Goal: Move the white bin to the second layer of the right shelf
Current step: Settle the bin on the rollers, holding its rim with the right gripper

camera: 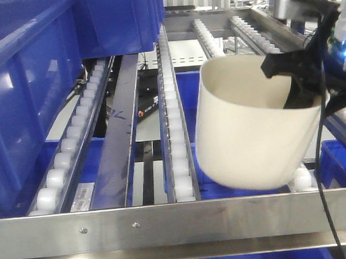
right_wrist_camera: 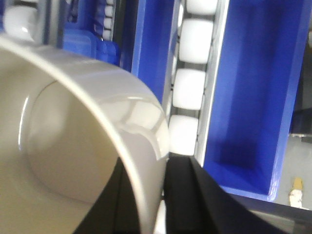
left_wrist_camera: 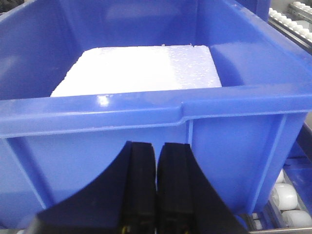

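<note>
Front view: the right gripper (camera: 296, 78) pinches the near-right wall of the white bin (camera: 252, 124) at its rim, one finger inside the tub and one outside. The bin hangs tilted below and to the left of that gripper, over the right lanes of the shelf (camera: 179, 223); its rounded base sits low near the rollers (camera: 176, 135), though whether it touches them cannot be told from this angle. The steel front rail with its screws runs across the bottom of the frame, nearer the camera than the bin. Blue crates (camera: 35, 85) fill the left side of the same level, well apart from the right gripper.

Right wrist view: the bin (right_wrist_camera: 87, 161) wall passes between the two black fingers (right_wrist_camera: 195, 195), which press on it from both sides. Ahead of the gripper (right_wrist_camera: 151, 204), a lane of white rollers (right_wrist_camera: 192, 83) runs away between blue crate (right_wrist_camera: 248, 97) walls.

Left wrist view: the left gripper (left_wrist_camera: 157, 190) has its fingers pressed together with nothing between them. Directly ahead of it stands a blue crate (left_wrist_camera: 234, 141), close to the fingertips, holding a white foam slab (left_wrist_camera: 141, 70). Rollers (left_wrist_camera: 285, 200) show low to the right of this gripper.
</note>
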Robot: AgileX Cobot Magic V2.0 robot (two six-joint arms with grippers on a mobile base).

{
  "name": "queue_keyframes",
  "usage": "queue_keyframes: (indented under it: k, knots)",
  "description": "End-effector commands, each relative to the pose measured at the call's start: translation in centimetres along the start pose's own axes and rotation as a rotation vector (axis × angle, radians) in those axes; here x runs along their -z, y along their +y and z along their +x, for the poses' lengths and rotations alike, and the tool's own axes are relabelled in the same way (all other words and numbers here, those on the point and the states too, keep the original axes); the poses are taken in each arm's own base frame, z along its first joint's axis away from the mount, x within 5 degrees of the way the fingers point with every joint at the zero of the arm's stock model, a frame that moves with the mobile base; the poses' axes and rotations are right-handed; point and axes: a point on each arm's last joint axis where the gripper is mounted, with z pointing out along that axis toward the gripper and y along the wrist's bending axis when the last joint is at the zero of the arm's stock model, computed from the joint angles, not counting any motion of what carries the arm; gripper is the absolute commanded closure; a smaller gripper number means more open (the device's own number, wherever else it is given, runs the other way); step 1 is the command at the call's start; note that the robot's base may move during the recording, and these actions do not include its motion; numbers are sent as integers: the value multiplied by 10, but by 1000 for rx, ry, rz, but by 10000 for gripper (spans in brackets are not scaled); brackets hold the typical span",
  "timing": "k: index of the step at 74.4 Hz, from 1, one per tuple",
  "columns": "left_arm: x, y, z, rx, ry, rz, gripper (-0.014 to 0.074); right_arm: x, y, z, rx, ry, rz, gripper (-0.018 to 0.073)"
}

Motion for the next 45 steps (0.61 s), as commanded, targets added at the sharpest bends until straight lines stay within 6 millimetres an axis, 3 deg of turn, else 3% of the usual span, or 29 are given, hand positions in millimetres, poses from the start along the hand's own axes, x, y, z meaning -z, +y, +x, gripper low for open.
queue_keyframes:
  k: [1,45]
  knots:
    - [-1,0,4,5,-65,1,512,22,5,-16,12,-115,-14,501]
    - [-1,0,4,5,-65,1,512,15,4,-10,20,-46,-10,503]
